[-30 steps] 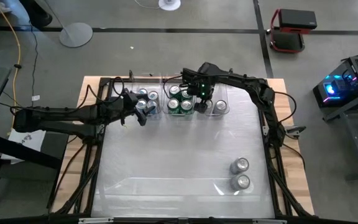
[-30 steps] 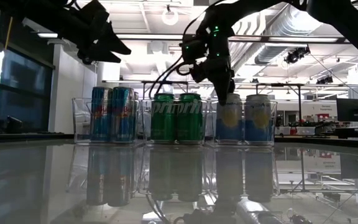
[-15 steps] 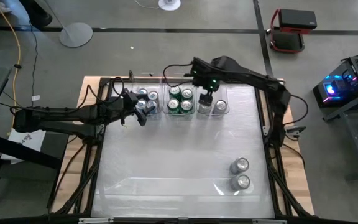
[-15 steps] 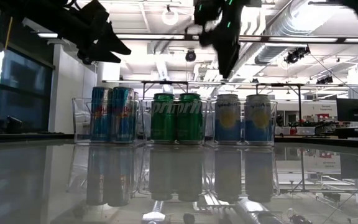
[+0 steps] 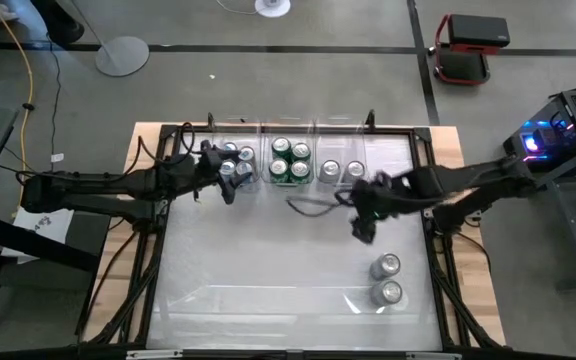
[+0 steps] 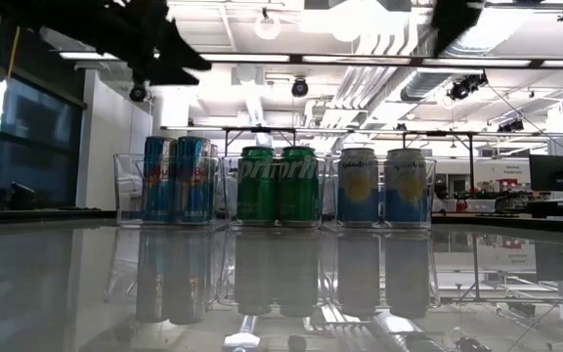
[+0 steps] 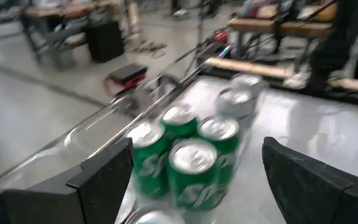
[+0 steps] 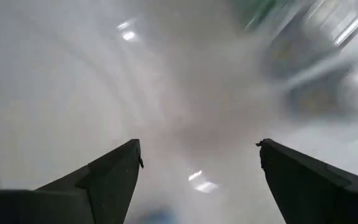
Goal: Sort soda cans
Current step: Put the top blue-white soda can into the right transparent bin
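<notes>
Right gripper (image 5: 361, 226) stretched high over mid-desk (image 5: 268, 270), jaws spread, empty, left gripper (image 5: 226, 182) held above blue cans (image 5: 236, 160), jaws spread.

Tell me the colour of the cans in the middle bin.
Green sides with silver tops; the middle bin's cans show best in the low view.

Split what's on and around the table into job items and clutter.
Job: blue cans, green cans, silver cans in bin, two loose cans, clear bins.
Clutter: red-black case, round floor stand base, yellow cable.
</notes>
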### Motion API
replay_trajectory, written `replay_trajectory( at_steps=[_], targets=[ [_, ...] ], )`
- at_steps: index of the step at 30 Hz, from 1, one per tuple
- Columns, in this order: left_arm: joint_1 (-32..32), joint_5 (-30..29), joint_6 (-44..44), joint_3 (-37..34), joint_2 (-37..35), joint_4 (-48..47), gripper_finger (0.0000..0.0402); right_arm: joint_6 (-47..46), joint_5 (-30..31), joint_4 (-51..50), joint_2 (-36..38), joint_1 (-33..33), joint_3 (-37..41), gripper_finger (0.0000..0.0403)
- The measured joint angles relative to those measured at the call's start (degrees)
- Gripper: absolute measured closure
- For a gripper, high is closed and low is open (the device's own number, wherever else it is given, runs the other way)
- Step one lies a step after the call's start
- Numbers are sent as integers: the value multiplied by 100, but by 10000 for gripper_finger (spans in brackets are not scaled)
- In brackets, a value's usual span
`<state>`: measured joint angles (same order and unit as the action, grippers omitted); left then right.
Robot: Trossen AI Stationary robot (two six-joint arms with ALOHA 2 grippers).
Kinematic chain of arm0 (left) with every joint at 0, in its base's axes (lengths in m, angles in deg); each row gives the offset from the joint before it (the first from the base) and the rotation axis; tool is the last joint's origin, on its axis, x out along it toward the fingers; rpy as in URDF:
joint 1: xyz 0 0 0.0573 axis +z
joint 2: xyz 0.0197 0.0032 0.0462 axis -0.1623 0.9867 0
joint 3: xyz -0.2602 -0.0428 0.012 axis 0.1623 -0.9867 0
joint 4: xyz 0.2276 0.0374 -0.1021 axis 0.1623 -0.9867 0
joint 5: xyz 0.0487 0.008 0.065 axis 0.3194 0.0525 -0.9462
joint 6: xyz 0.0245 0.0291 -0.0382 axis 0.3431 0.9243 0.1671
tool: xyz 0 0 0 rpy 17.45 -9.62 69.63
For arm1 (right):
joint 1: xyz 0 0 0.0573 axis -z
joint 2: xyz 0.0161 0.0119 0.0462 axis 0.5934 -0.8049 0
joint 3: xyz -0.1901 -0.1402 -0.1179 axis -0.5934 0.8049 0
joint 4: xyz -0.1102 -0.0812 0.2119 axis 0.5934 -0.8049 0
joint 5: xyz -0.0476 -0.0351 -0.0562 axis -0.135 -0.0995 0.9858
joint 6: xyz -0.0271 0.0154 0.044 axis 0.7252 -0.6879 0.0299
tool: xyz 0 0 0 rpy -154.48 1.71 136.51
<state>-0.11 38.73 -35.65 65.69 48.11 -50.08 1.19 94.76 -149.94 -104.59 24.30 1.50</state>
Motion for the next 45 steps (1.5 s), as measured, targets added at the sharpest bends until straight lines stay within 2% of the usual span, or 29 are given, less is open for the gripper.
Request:
replay_trajectory(
  at_steps=[4, 7, 16, 24, 29, 36, 41, 45],
  targets=[
    [-137, 301, 297, -1, 0, 437, 69, -1391, -982, -28, 358, -331, 460, 86],
    [-288, 339, 546, -1, 14, 779, 69, -1970, -1564, -101, 366, -529, 628, 86],
    [-408, 341, 905, 1, 28, 1518, 69, -2831, -2257, -199, 313, -1001, 1303, 86],
    [-396, 338, 1394, 1, 123, 1590, 69, -3336, -2124, -71, 313, -1020, 1349, 86],
    [-394, 336, 1450, 1, 244, 1649, 69, -3491, -1664, -343, 313, -1230, 1351, 86],
    [-394, 334, 1404, 1, 478, 1529, 69, -3741, -2200, -293, 315, -1524, 1349, 86],
    [-394, 334, 1397, 1, 538, 1475, 69, -3968, -1578, -195, 307, -1879, 1349, 86],
    [-394, 334, 1270, 1, 538, 1482, 69, -4032, -1501, -196, 152, -2031, 1349, 86]
  ],
)
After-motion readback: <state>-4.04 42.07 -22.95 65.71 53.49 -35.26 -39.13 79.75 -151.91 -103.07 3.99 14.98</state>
